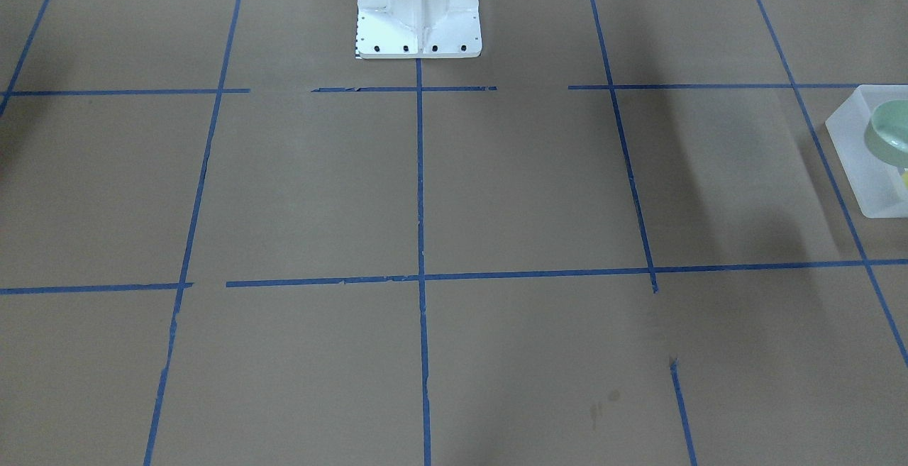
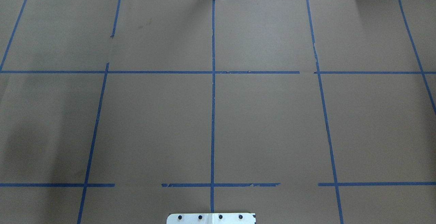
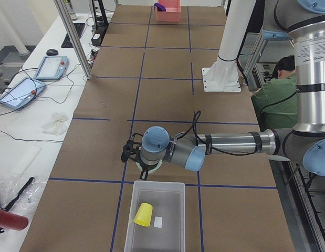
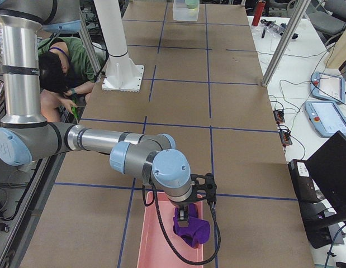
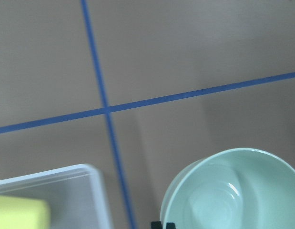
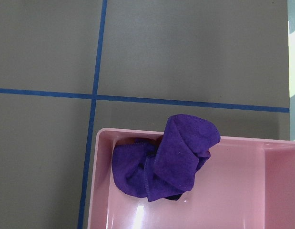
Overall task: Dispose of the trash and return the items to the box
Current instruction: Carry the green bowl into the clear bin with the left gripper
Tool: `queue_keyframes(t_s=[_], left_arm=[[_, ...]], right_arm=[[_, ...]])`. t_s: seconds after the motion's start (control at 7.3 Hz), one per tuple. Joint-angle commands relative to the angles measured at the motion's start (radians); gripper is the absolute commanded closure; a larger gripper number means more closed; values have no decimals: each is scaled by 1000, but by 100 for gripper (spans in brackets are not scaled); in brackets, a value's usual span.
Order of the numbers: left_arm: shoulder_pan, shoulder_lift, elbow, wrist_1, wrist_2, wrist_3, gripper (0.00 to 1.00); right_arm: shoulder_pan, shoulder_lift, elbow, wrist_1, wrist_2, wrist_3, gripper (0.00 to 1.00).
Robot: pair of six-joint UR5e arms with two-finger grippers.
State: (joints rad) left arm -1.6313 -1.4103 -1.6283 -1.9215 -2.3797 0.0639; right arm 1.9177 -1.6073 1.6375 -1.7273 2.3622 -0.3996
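the left gripper (image 3: pixel 129 155) is stretched out high over the brown-papered table (image 2: pixel 265 125). its dark fingertips (image 5: pixel 157 224) just show at 6 o'clock of the wrist view, against the rim of the pale-green bowl (image 5: pixel 233 191). the bowl hangs tilted and clear of the paper, so the fingers look clamped on its rim. from the left-end camera the bowl sits under the wrist at the 12 o'clock end of the box (image 3: pixel 170 207), right at the rim; whether it is past the wall or just outside it, i cannot tell. the yellow cup (image 3: pixel 143 214) lies in the box toward 9 o'clock, a white label (image 3: pixel 158 222) just beside it at its 4 o'clock

the right gripper (image 4: pixel 186 211) hangs over the pink bin (image 6: pixel 233 191), just above the purple cloth (image 6: pixel 166 160) bunched in the bin's 11 o'clock corner; whether its fingers are apart or together, i cannot tell
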Motion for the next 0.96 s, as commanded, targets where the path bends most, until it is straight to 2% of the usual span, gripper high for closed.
queue_keyframes(t_s=[0.0, 0.27, 0.82], left_arm=[[-123, -24, 156, 33, 79, 172, 100], [-173, -32, 237, 32, 151, 247, 100], [-176, -44, 364, 22, 152, 275, 100]], right_arm=[[-31, -11, 40, -1, 9, 36, 0], [-156, -64, 169, 5, 9, 287, 0], [-295, -108, 162, 158, 12, 355, 0]])
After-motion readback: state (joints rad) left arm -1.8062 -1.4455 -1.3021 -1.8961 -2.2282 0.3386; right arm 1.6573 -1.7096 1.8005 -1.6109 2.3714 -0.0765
